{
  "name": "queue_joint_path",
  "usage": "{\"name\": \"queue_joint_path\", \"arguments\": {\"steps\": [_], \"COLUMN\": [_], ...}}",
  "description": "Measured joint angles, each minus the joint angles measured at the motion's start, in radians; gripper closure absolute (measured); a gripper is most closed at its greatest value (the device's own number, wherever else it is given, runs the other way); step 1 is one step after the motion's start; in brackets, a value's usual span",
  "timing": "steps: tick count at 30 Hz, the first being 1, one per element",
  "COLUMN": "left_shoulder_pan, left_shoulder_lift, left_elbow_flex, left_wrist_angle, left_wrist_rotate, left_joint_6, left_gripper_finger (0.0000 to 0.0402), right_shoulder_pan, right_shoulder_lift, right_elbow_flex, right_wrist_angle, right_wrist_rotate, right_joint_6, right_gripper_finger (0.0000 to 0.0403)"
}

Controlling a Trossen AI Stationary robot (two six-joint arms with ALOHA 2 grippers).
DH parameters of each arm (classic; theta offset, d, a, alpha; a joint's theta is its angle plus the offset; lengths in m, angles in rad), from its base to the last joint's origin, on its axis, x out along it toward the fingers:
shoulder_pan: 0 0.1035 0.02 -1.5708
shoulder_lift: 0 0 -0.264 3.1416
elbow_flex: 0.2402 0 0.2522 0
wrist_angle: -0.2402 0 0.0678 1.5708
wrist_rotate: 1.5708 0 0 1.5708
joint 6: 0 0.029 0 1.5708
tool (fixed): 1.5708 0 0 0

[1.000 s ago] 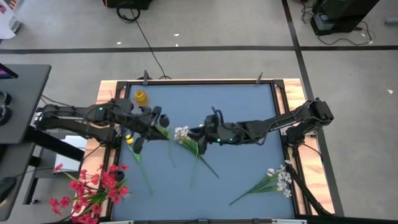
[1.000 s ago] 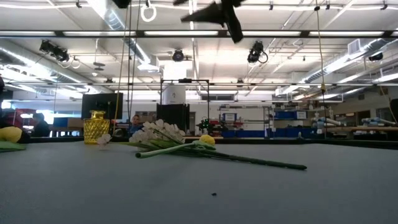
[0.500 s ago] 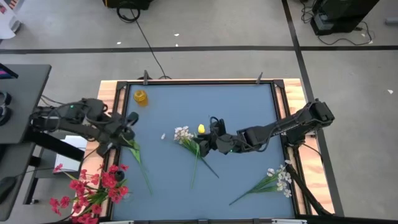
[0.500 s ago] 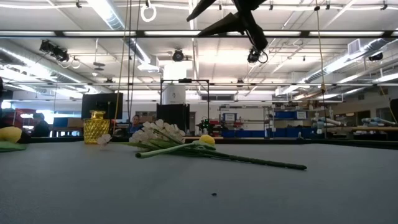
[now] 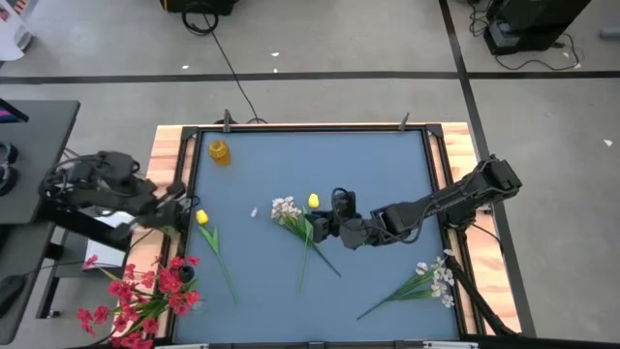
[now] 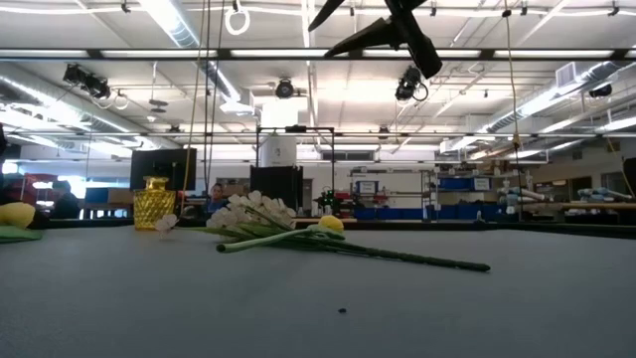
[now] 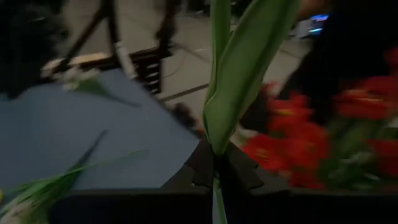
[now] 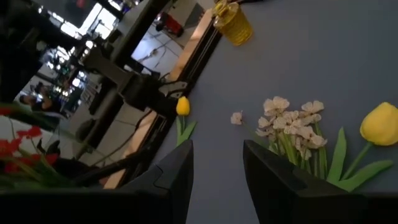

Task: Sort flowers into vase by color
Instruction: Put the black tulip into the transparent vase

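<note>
My left gripper [image 5: 181, 199] is at the table's left edge, beside a yellow tulip bud [image 5: 201, 217] whose stem [image 5: 223, 271] lies on the table. It is shut on a long green leaf [image 7: 239, 68]. My right gripper [image 5: 318, 225] hangs open, high above the table [image 6: 320, 40]. It is over the middle bunch: a white sprig [image 5: 284, 208] and a second yellow tulip bud [image 5: 312, 201], both lying flat. The right wrist view shows these white blossoms [image 8: 289, 118] and this bud [image 8: 380, 124] beyond the open fingers [image 8: 180, 165]. My left gripper pinches the long green leaf at its lower end [image 7: 215, 149] between the two fingertips. The leaf stands out ahead of the fingers. I cannot tell which sprig it belongs to.
A yellow glass vase [image 5: 220, 151] stands near the far left corner. One loose white blossom [image 5: 254, 211] lies left of the middle bunch. Another white sprig [image 5: 431, 281] lies at the near right. A red bunch [image 5: 145, 291] sits past the near left corner.
My left arm has drawn back from the middle left of the table to its left edge. The left yellow tulip has stayed lying where it was. My right gripper has shifted slightly toward the near edge, uncovering the middle yellow bud.
</note>
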Motion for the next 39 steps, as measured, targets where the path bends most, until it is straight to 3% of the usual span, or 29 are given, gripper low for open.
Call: {"name": "queue_joint_path", "arguments": {"steps": [3, 7, 14, 30, 39], "left_shoulder_pan": [0.000, 0.000, 0.000, 0.000, 0.000], "left_shoulder_lift": [-0.022, -0.025, -0.025, -0.024, -0.024], "left_elbow_flex": [0.006, 0.006, 0.006, -0.096, -0.155], "left_wrist_angle": [0.000, 0.002, 0.081, 0.314, 0.332], "left_wrist_rotate": [0.133, 0.164, 0.322, 0.425, 0.430], "left_joint_6": [0.004, 0.013, 0.019, -0.057, -0.062], "left_gripper_finger": [0.0387, 0.0387, 0.0388, 0.0388, 0.0388], "right_shoulder_pan": [0.003, 0.004, 0.004, 0.010, 0.010], "right_shoulder_lift": [0.000, 0.000, 0.000, 0.000, 0.000], "right_elbow_flex": [0.000, 0.000, 0.000, 0.000, 0.000], "right_wrist_angle": [-0.003, -0.003, -0.004, -0.014, -0.028], "right_wrist_rotate": [0.001, 0.003, 0.000, -0.032, -0.067], "right_joint_6": [0.011, 0.020, 0.043, 0.071, 0.072], "right_gripper_finger": [0.0254, 0.0254, 0.0254, 0.0254, 0.0254]}}
